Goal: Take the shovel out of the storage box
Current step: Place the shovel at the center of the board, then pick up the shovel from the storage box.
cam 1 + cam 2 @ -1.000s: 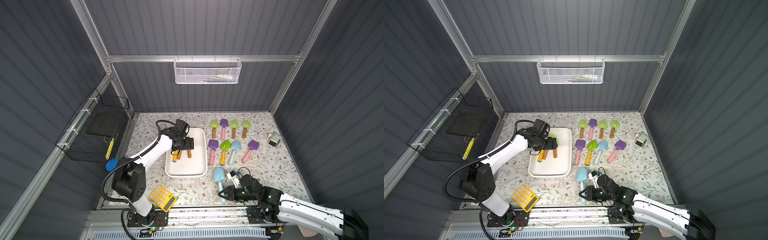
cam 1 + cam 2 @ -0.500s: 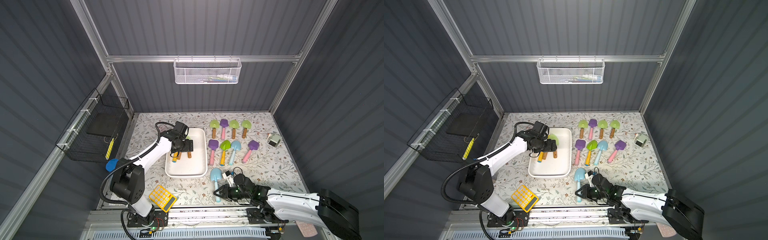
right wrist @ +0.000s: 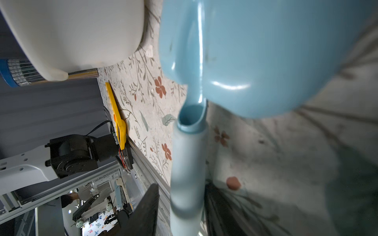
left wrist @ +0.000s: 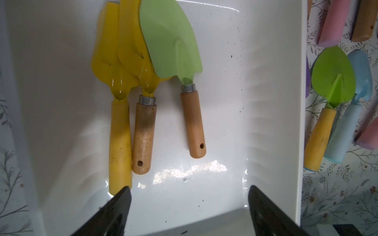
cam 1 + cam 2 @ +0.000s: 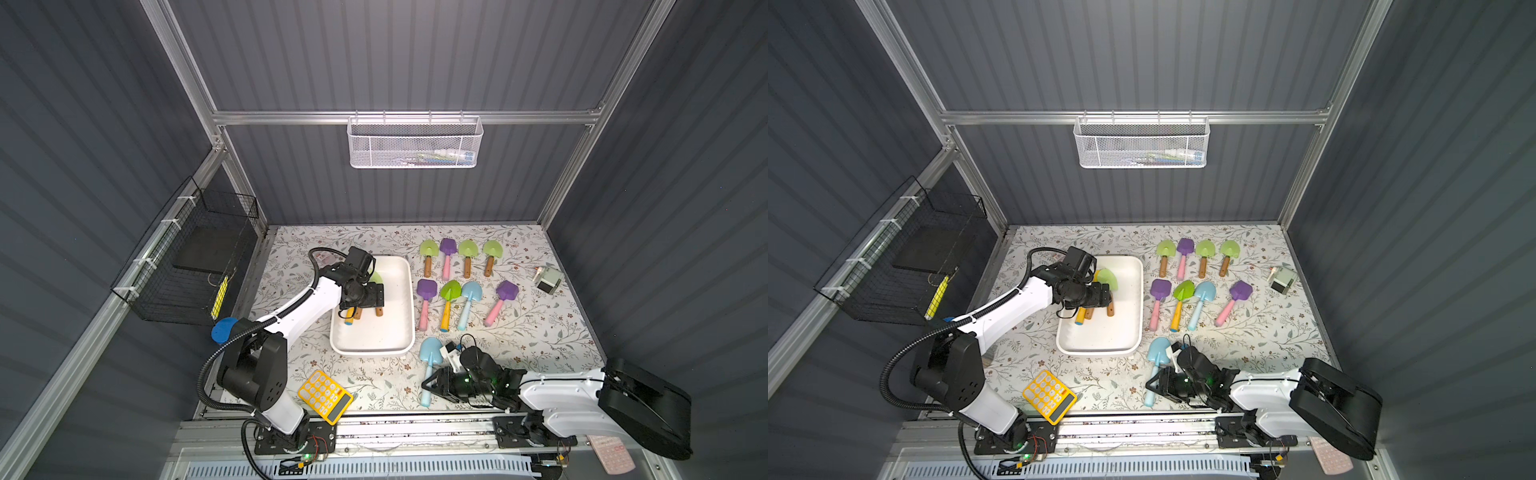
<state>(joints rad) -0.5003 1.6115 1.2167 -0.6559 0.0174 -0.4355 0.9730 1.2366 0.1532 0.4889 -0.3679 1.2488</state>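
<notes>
Blue shovel (image 5: 429, 365) farther left (blade rearward)

Left fingers (image 4: 114, 210) wide apart

Glossy, smooth white plastic in the storage box (image 4: 225, 122), flecked with dark specks and bright with glare. Within it, satin blade, shiny metal collar and worn bare wood on the green shovel (image 4: 169, 40), a like collar and dirtier, stained wood under a wet-looking glossy blade on the yellow wood-handled shovel (image 4: 144, 132), and scuffed plastic on the all-yellow shovel (image 4: 119, 143). Elsewhere, smooth shiny plastic on the light blue shovel (image 3: 188, 163), matt printed covering on the table (image 5: 374, 386), white-coated metal mesh in the hanging basket (image 5: 413, 145), thin black wire in the side basket (image 5: 174, 299), brushed aluminium in the frame rail (image 5: 270, 117).
</notes>
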